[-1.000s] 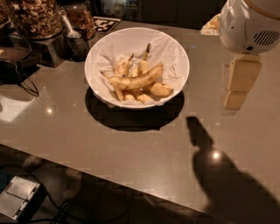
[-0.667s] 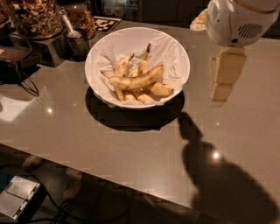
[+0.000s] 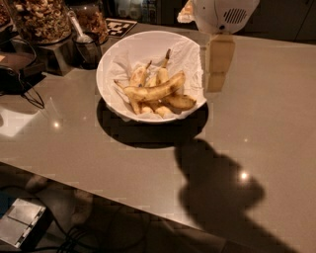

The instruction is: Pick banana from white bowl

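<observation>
The white bowl (image 3: 148,33), lined with crumpled white paper, stands on the grey counter left of centre. Several bananas lie in it. The banana (image 3: 155,91), long, yellow and brown-speckled, lies across the top of the pile, roughly left to right. My gripper (image 3: 217,66) hangs down from its white round wrist (image 3: 224,15) at the bowl's right rim, over the counter beside the bowl, well above the rim. It holds nothing that I can see and is apart from the bananas.
Glass jars of nuts (image 3: 39,20) and a metal cup with a spoon (image 3: 86,47) stand at the back left. Black cables (image 3: 22,86) lie at the left. A printed tag (image 3: 121,27) lies behind the bowl. The counter's front edge runs diagonally, with a box (image 3: 19,222) on the floor below.
My gripper has moved left, from well right of the bowl to right beside its right rim. Its shadow on the counter has shifted left too. The bananas have not moved.
</observation>
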You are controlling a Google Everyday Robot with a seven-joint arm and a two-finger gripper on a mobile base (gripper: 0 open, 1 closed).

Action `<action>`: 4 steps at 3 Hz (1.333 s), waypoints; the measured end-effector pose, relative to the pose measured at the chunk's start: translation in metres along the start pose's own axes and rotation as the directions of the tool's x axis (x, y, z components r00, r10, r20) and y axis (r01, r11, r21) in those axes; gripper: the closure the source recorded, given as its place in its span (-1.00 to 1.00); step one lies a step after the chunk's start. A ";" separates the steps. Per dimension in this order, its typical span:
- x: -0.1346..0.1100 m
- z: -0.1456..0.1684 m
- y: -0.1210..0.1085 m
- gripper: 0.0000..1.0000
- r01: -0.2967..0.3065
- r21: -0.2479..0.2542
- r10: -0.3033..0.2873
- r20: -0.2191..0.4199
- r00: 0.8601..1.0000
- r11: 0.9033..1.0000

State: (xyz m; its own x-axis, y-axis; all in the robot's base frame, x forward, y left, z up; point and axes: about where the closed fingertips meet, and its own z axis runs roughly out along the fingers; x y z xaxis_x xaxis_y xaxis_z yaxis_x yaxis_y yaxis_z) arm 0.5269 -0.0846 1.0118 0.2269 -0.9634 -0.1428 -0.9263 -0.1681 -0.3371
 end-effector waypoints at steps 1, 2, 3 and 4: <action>-0.019 0.026 -0.018 -1.00 0.061 -0.053 -0.059 0.038 0.998 0.997; -0.037 0.055 -0.031 -0.98 0.104 -0.102 -0.098 0.063 0.993 0.989; -0.047 0.080 -0.040 -0.90 0.113 -0.147 -0.101 0.085 0.991 0.983; -0.054 0.099 -0.049 -0.59 0.110 -0.180 -0.092 0.106 0.990 0.977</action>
State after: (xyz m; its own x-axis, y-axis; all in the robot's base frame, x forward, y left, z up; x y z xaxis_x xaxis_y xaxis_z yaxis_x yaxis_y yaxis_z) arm 0.5895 -0.0041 0.9441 0.3415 -0.9164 -0.2089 -0.9347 -0.3078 -0.1776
